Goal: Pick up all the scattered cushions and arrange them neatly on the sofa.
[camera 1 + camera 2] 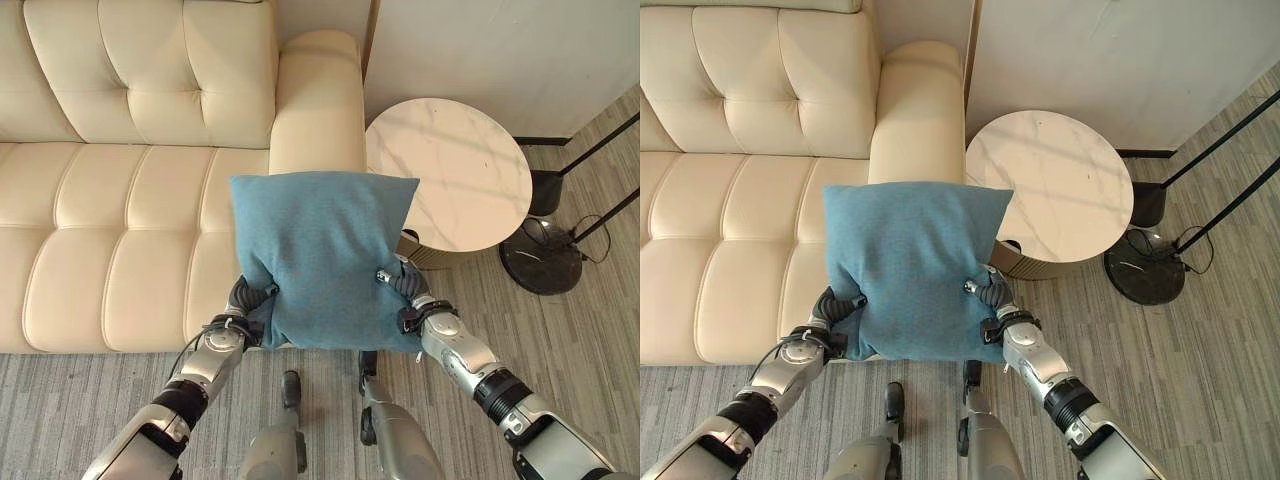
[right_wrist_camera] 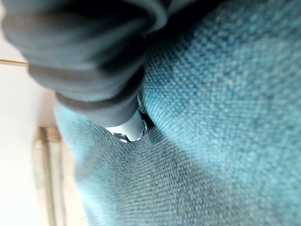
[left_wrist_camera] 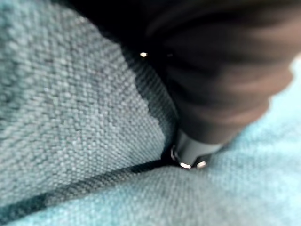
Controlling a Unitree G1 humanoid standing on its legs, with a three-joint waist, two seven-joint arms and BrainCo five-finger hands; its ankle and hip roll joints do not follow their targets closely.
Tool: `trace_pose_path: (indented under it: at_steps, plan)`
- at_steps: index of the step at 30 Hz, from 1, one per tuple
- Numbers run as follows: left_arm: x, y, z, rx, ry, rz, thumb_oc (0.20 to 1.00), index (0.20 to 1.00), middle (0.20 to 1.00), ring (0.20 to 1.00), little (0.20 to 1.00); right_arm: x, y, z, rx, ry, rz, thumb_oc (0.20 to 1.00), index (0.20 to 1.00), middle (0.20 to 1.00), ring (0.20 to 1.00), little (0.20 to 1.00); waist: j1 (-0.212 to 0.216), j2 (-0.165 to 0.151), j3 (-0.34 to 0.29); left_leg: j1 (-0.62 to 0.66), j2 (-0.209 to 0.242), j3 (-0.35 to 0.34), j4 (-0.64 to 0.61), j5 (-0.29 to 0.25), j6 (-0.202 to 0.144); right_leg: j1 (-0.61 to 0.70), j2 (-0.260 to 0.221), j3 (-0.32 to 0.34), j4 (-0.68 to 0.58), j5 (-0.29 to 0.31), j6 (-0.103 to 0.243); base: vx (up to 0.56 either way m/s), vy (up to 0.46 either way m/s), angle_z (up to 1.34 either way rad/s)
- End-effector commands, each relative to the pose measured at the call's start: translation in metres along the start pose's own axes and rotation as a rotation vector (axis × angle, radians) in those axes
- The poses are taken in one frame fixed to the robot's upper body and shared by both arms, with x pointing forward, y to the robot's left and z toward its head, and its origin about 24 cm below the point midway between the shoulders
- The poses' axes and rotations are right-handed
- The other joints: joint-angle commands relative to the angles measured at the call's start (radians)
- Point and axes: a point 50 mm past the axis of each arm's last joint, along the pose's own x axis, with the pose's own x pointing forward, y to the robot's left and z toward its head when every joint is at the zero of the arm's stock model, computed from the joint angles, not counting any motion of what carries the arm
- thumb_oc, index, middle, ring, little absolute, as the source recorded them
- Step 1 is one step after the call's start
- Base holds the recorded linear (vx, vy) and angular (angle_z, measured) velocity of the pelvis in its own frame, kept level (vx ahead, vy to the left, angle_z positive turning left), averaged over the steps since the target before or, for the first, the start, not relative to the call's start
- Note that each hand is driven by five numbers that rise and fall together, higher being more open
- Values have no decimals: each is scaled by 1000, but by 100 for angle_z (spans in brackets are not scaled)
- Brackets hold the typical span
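Now blue cushion [image 1: 318,255] clamped between left hand [image 1: 243,303], right hand [image 1: 405,290].

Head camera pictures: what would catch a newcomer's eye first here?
A blue cushion held up between the left hand and right hand, in front of the cream sofa by its armrest. To the right of the armrest stands a round marble side table.

Cream sofa [image 1: 120,200], round marble table [image 1: 450,175], grey plank floor [image 1: 590,330]

Open seat ahead, armrest in the way

The sofa [image 1: 120,230] seat lies bare; its armrest [image 1: 318,100] and the round side table [image 1: 450,170] stand close together.
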Motion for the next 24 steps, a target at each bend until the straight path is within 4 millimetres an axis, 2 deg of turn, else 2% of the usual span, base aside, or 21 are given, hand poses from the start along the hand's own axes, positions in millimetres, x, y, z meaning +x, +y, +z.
trace_pose_path:
  at_steps: [1,5,6,8,10,12,13,14,16,19,20,24]
  plan:
    - [-21,-103,94,-157,-431,-374,200,200,200,200,200,-11,98,58,73,-289,411,200,200,200,200,200,3,36,-2,-35,30,-12,48,-111,10,83,-35,26,99,-267,48,-4,50,-2]
    - [-31,-77,101,-219,-495,-308,200,200,200,200,200,-27,90,75,63,-392,422,200,200,200,200,200,-2,39,-16,-23,28,3,26,-99,16,76,-27,36,108,-247,59,-60,40,-6]
    - [-37,-68,102,-226,-524,-298,200,200,200,200,200,-35,87,82,59,-437,436,200,200,200,200,200,-5,51,-19,-25,38,7,24,-90,20,80,-10,54,166,-275,59,-98,25,-11]
    - [-41,-65,101,-226,-536,-298,200,200,200,200,200,-38,85,84,54,-452,437,200,200,200,200,200,-4,59,-24,-25,45,12,22,-85,21,91,0,61,202,-303,55,-78,20,-14]
    - [-51,-60,92,-228,-526,-306,200,200,200,200,200,-48,83,83,43,-470,455,200,200,200,200,200,5,74,-62,-22,58,22,11,-72,25,147,25,59,292,-364,41,-51,0,-18]
    - [-55,-58,84,-231,-498,-310,200,200,200,200,200,-51,82,81,35,-465,457,200,200,200,200,200,12,75,-90,-15,57,27,7,-68,26,186,34,60,323,-383,39,-13,-34,-27]
    - [-55,-58,83,-230,-497,-310,200,200,200,200,200,-51,82,81,36,-464,457,200,200,200,200,200,12,74,-90,-13,56,27,6,-68,26,188,33,60,323,-384,39,-26,-83,-20]
    - [-58,-56,77,-216,-481,-312,200,200,200,200,200,-53,80,76,42,-450,451,200,200,200,200,200,23,64,-122,-16,46,33,8,-61,25,252,42,70,313,-384,41,-52,-95,-10]
    - [-59,-55,75,-225,-473,-308,200,200,200,200,200,-55,78,75,49,-449,443,200,200,200,200,200,36,49,-141,-30,38,45,13,-51,23,303,51,79,280,-379,41,-124,-125,-2]
    - [-60,-54,72,-232,-463,-300,200,200,200,200,200,-56,81,74,60,-449,452,200,200,200,200,200,54,37,-148,-50,38,65,19,-32,19,329,57,73,223,-395,32,-143,-118,-24]
    - [-61,-53,72,-244,-464,-296,200,200,200,200,200,-56,83,73,61,-447,457,200,200,200,200,200,64,32,-162,-66,45,70,26,-18,13,355,72,72,165,-442,10,-156,-145,-22]
    - [-62,-54,73,-260,-465,-286,200,200,200,200,200,-57,83,74,68,-455,455,200,200,200,200,200,75,41,-140,-113,71,57,60,37,-16,360,124,73,133,-496,-43,-205,-179,-7]
